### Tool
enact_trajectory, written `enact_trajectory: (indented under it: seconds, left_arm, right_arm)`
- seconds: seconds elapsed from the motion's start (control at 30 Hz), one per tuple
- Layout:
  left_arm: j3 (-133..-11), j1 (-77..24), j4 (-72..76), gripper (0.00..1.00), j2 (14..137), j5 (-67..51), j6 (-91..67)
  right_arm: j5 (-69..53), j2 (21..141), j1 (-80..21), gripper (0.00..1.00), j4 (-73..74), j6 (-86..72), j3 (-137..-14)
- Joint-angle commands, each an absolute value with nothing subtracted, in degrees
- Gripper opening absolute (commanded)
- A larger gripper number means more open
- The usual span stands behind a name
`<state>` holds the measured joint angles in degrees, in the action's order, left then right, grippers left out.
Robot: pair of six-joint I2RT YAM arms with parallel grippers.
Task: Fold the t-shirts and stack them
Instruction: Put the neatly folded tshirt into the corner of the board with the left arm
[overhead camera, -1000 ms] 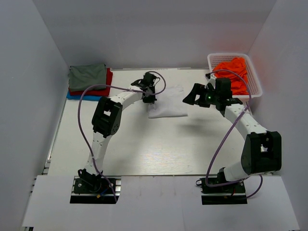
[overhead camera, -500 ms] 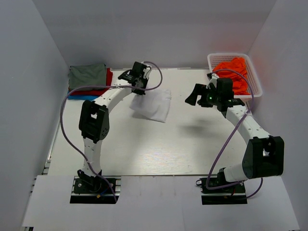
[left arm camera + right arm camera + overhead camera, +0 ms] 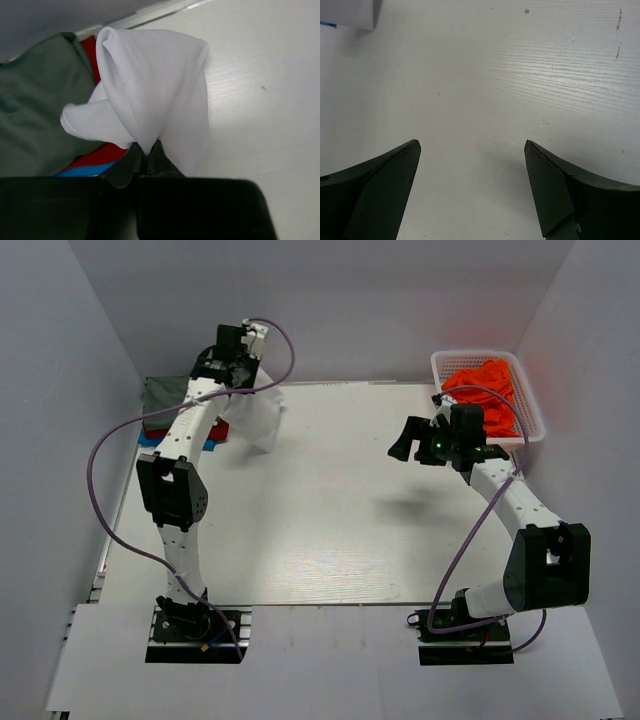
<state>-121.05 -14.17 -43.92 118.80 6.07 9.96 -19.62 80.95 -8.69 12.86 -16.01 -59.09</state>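
Because the white t-shirt [image 3: 155,85] is pinched at 1 bunched edge by the left gripper [image 3: 147,150] just beside the stack [image 3: 35,100], its fold may be lost on release; the right gripper [image 3: 472,150] is spread, empty.

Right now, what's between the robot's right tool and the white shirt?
Nothing, just bare white table between the open right tool and the hanging white shirt, seen from the top camera.

L gripper [image 3: 148,156] tips hidden in white shirt [image 3: 157,85] folds; blue shirt [image 3: 75,171] mostly under red shirt [image 3: 97,156].
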Motion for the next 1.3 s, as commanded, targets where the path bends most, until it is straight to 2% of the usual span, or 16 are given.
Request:
enact_trajectory:
  seconds: [0.0,0.7,1.0,1.03,1.1,1.13,1.27]
  left_arm:
    - [-125.68,-10.56,-43.51,0.0,116.72,6.86,12.92]
    - [-128.76,9.05,-30.86,0.0,123.74,0.44,14.94]
    - [-128.94,13.62,-26.11,0.0,129.1,5.78,10.39]
    - [-129.46,14.15,-26.1,0.12,129.63,7.28,9.41]
    - [-129.99,14.15,-26.63,0.46,130.33,9.04,8.88]
    - [-131.73,14.67,-27.5,0.98,130.34,9.66,8.18]
    - [-131.75,14.68,-29.79,1.0,130.43,11.42,6.07]
  right_arm:
    - [-18.99,79.8,-8.44,0.9,14.06,-15.29,-60.91]
    - [-22.85,85.25,-8.79,0.9,18.98,-17.67,-70.31]
    - [-23.38,87.8,-8.53,0.9,21.0,-18.54,-73.39]
    - [-23.38,88.15,-8.61,0.9,21.27,-18.37,-74.26]
    - [-23.29,88.33,-8.61,0.9,21.53,-18.46,-74.53]
    - [-23.38,88.42,-8.53,0.9,21.45,-18.54,-74.71]
    - [-23.12,87.37,-8.53,0.9,21.27,-18.54,-74.36]
